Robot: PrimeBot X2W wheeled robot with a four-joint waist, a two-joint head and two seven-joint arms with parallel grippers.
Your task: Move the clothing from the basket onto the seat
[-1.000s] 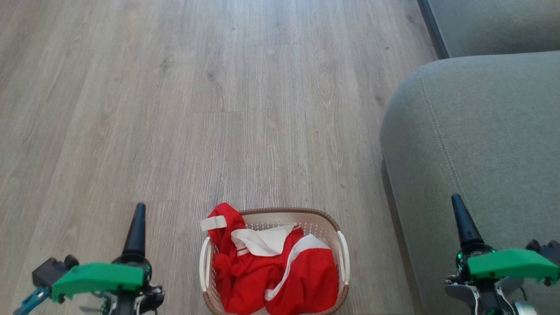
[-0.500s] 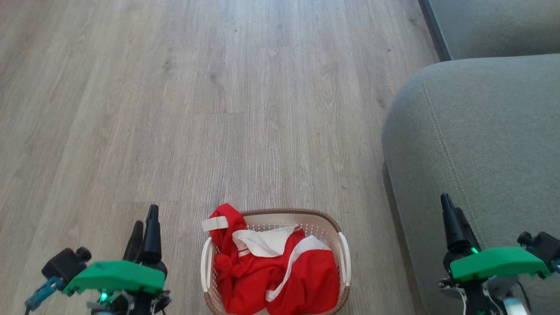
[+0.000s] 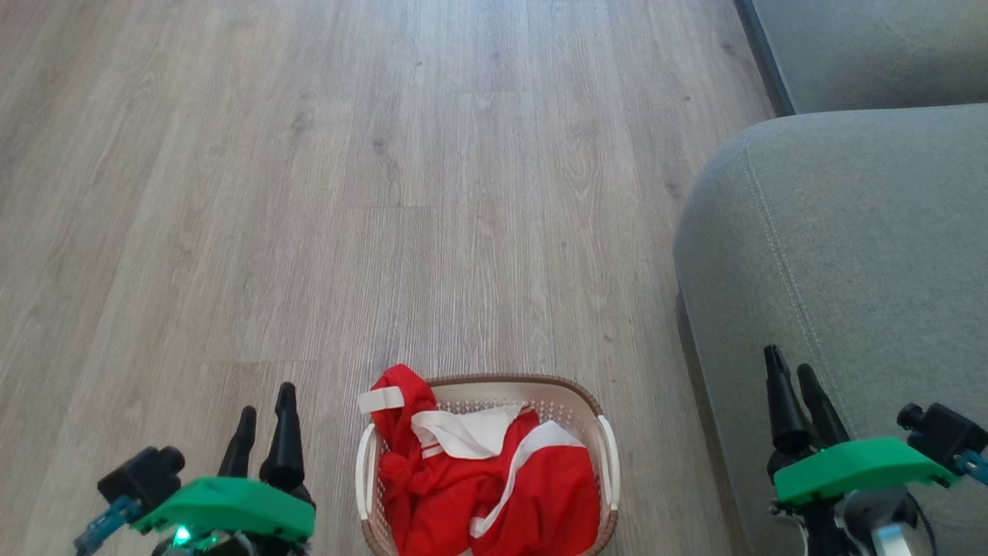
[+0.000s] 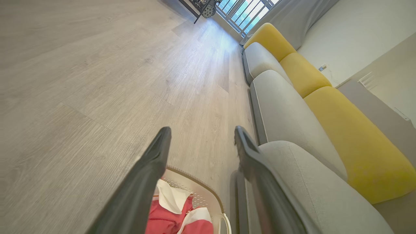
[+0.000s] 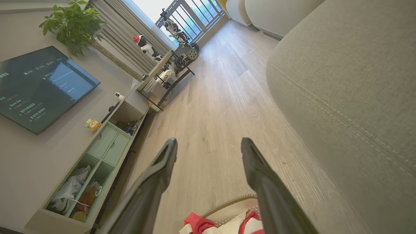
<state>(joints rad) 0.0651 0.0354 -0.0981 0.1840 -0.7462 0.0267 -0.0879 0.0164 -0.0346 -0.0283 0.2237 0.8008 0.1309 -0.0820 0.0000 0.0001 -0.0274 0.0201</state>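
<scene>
Left gripper (image 3: 267,403), right gripper (image 3: 789,363): fingers apart, empty, flanking small white perforated plastic basket (image 3: 509,379) (likely poised to reach in). Bright red-and-white fabric clothing (image 3: 502,494) heaped inside basket, just beside grey-green upholstered seat (image 3: 849,255).

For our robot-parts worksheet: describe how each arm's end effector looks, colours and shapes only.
The left end effector and right end effector each have two long, tapering black fingers set in a bright green cover. A small black block with a blue connector sits beside each. A green light glows under the left cover.
</scene>
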